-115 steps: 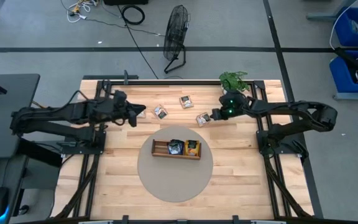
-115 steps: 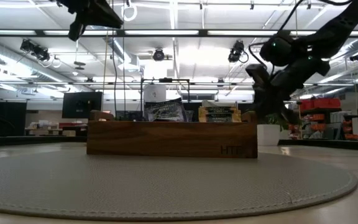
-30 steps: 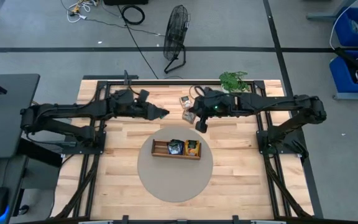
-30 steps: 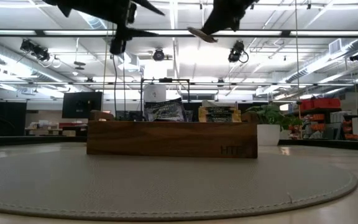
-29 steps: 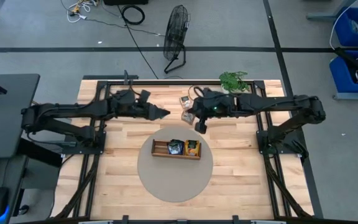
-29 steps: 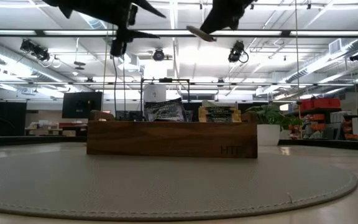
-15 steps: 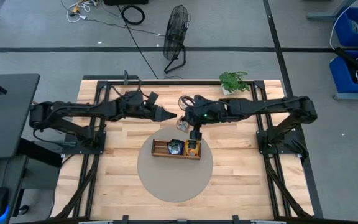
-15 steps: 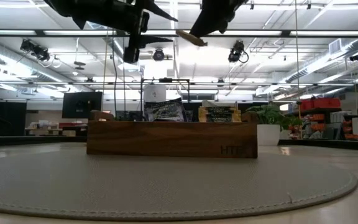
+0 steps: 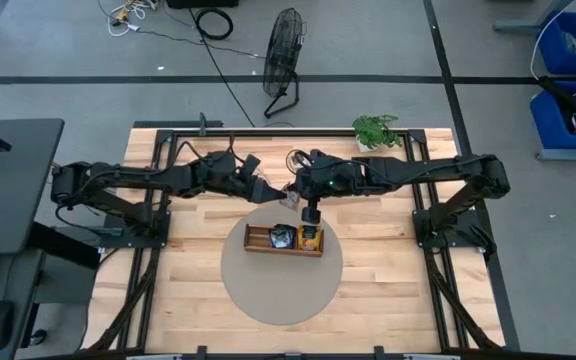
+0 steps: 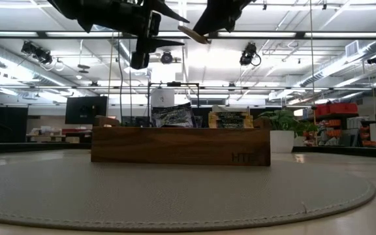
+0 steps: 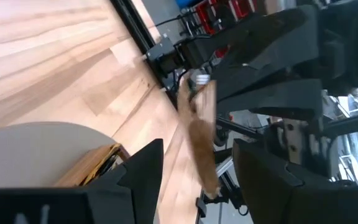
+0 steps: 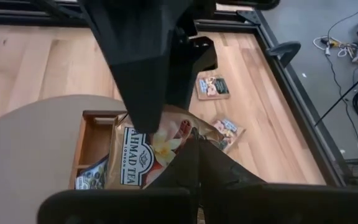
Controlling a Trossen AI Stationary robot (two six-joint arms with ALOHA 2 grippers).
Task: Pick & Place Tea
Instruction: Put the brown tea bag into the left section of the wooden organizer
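Observation:
A white-and-brown tea packet (image 12: 149,152) hangs in the air behind the wooden tray (image 9: 258,240), with my right gripper (image 12: 191,149) shut on it. My left gripper (image 11: 199,149) is open. Its two fingers stand on either side of that packet (image 11: 197,127), which shows edge-on and apart from them. In the low view the packet (image 10: 192,34) floats high above the table. A dark packet (image 9: 282,237) and an orange one (image 9: 309,238) stand in the tray. Two more packets (image 12: 213,87) (image 12: 227,127) lie flat on the wood behind it. My right gripper pinches the packet's edge (image 12: 178,144) between its two fingers, coming from above and the table's right, slanting down. The packet is lifted clear above the table and hangs tilted.
The tray sits on a round grey mat (image 9: 278,290) at the table's middle. A small potted plant (image 9: 375,130) stands at the far right of the table. Bare wood lies on both sides of the mat.
My right gripper has carried the packet from the far side toward the tray, moving left and up. My left gripper has reached right toward it, so its fingers now flank the packet.

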